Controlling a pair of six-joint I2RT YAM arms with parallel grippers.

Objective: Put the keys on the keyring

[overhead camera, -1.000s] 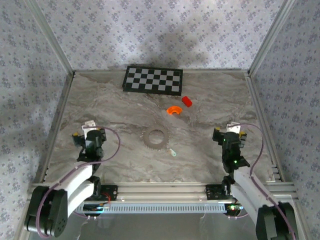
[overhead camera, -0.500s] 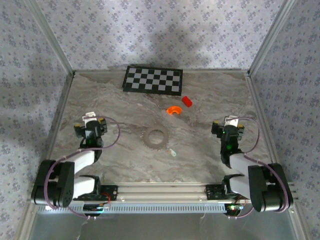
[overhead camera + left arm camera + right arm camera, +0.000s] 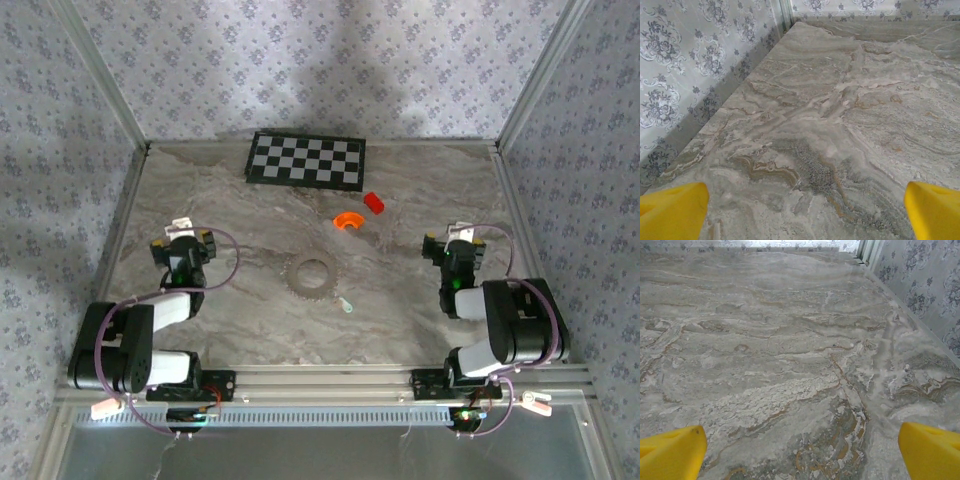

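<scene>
Keyring point(image 3: 310, 273) sits mid-tabletop, small pale key point(image 3: 346, 305) just beside it toward the near edge. Left gripper point(image 3: 805, 210) and right gripper point(image 3: 802, 450) both gaping wide, holding nothing.

Grey toothed ring point(image 3: 311, 274) lay flat at ctr. Small pale key-like item point(image 3: 346, 305) sat just near-right of it. Orange curved piece point(image 3: 348, 221) & red piece point(image 3: 373, 203) lay farther back, close together, not touching.
</scene>
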